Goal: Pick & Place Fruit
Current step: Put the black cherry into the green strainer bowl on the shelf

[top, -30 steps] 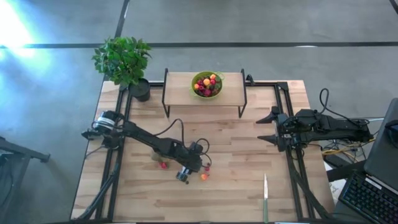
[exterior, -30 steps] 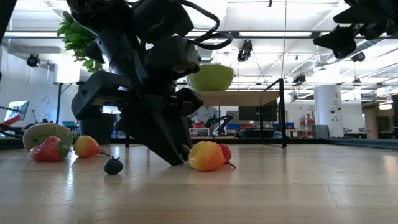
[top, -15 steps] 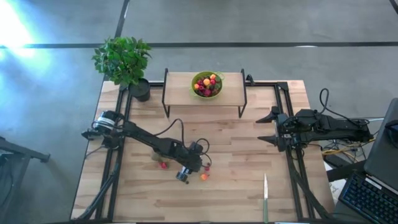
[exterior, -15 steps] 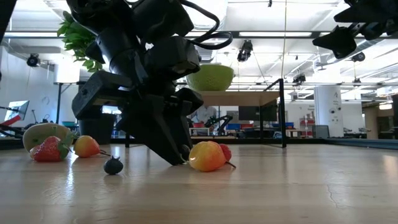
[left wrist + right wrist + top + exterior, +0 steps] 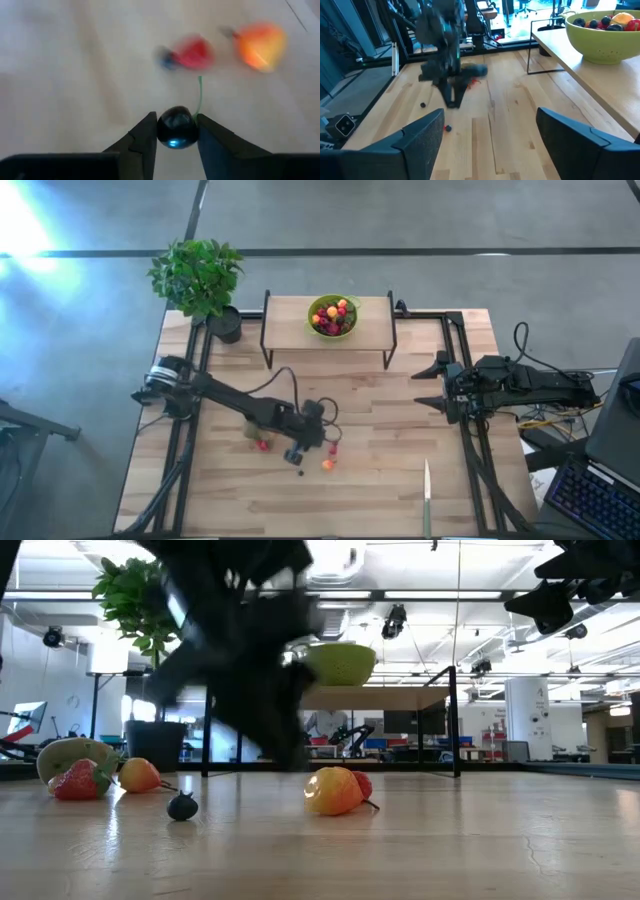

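My left gripper [image 5: 297,452] is over the middle of the table, shut on a dark round cherry [image 5: 176,127] with a green stem. On the wood beside it lie an orange-yellow fruit [image 5: 327,464], a red one [image 5: 334,448], a tiny dark berry [image 5: 300,472], a strawberry [image 5: 263,445] and a brown kiwi [image 5: 250,432]. The lime-green bowl [image 5: 333,315], with fruit in it, stands on a raised shelf at the far side. My right gripper [image 5: 428,385] waits open at the table's right side. My left gripper pinches the dark cherry's round body [image 5: 165,131] between its two fingers, one on each side. The fingers slant down from the table's left. The green stem [image 5: 199,97] sticks out past the fingers. The cherry is up off the wood.
A green-handled knife [image 5: 427,498] lies near the front right edge. A potted plant [image 5: 197,277] stands at the far left corner. The black-framed wooden shelf [image 5: 328,340] spans the far middle. Bare wood lies between the loose fruit and the right arm.
My left gripper has risen from the table beside the orange-yellow fruit and tipped less steeply, moving fast in the last half second. The tiny dark berry near the front now shows clear of the gripper in the high view.
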Tool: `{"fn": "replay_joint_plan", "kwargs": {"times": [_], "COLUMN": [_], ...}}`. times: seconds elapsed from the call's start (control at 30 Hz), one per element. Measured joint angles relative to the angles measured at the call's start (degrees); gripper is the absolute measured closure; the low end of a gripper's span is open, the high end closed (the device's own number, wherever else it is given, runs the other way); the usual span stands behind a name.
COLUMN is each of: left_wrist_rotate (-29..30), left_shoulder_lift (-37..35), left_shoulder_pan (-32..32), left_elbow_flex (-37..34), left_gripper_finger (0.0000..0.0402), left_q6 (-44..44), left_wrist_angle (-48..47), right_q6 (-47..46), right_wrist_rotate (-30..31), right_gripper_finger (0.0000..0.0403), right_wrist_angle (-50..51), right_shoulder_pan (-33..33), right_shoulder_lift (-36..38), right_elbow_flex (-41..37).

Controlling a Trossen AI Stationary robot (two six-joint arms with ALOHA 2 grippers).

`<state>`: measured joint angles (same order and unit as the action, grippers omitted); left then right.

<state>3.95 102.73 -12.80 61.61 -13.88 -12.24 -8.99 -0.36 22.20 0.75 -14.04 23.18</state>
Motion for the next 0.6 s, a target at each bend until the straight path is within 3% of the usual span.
{"fn": "replay_joint_plan", "kwargs": {"times": [0.1, 0.2, 0.4, 0.6], "left_wrist_rotate": [8.58, 13.54, 17.53, 17.4], "left_shoulder_lift": [-3.9, -7.33, -13.94, -15.87], "left_shoulder_pan": [0.3, 1.21, 6.78, 16.1], "left_elbow_flex": [4.26, 7.73, 16.14, 22.27], "left_gripper_finger": [0.0283, 0.0272, 0.0275, 0.0279], "left_q6": [-1.11, -3.39, -5.29, -0.55], "left_wrist_angle": [-4.76, -6.02, -4.23, -1.16], "right_q6": [0.0, 0.0, 0.0, 0.0], "right_wrist_rotate": [0.0, 0.0, 0.0, 0.01], "right_gripper_finger": [0.0103, 0.0111, 0.0124, 0.0138], "right_wrist_angle": [0.03, 0.04, 0.0, 0.0], "right_shoulder_pan": [0.0, -0.02, -0.02, 0.0], "right_shoulder_lift": [-0.05, -0.07, -0.07, -0.11], "right_elbow_flex": [0.0, 0.0, 0.0, 0.0]}}
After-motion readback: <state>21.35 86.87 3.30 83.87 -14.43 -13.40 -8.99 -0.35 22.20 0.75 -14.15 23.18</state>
